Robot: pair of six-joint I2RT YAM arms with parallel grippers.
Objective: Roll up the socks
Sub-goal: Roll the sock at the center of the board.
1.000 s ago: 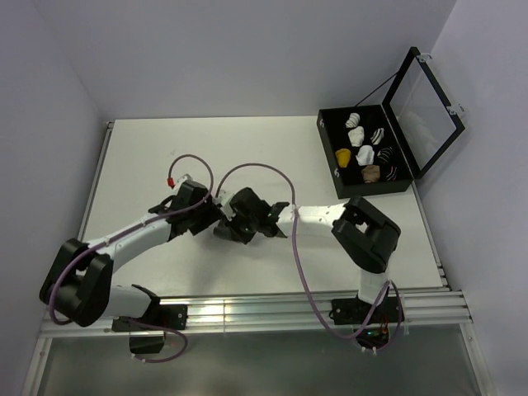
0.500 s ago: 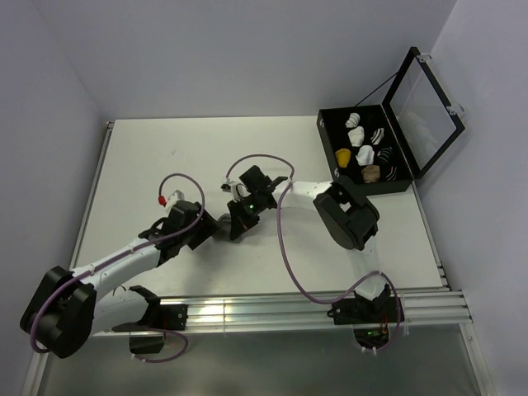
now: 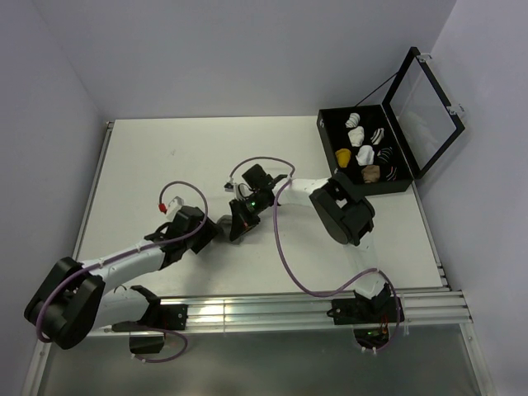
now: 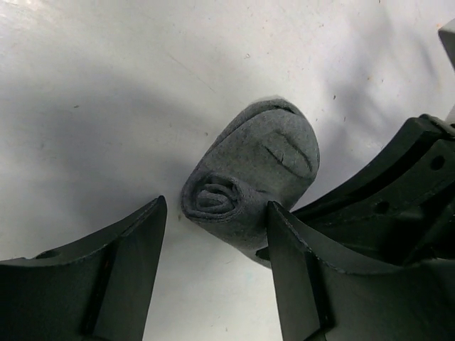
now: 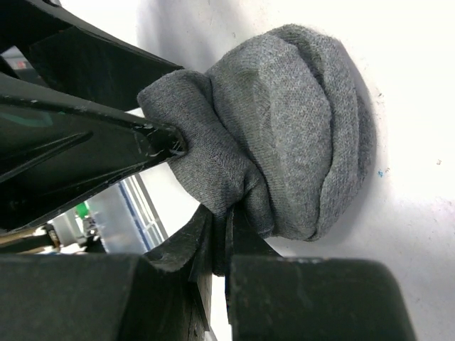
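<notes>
The grey sock [image 4: 249, 167] is rolled into a thick bundle with a spiral end. It lies on the table [image 3: 148, 165] between the spread fingers of the left gripper [image 4: 217, 213]. The right gripper [image 5: 226, 224] pinches its fold. From above, both grippers mostly cover it. A second ago the right arm reached from further right.

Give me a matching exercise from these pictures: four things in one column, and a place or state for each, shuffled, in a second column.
Things:
1. left tool
2. right tool
3. grey sock
4. black case

Place or state:
a. standing open at the far right of the table
b. rolled into a bundle
c. open, one finger on each side of the sock
d. shut on a fold of the sock

Pairs: 1-c, 2-d, 3-b, 4-a
</notes>
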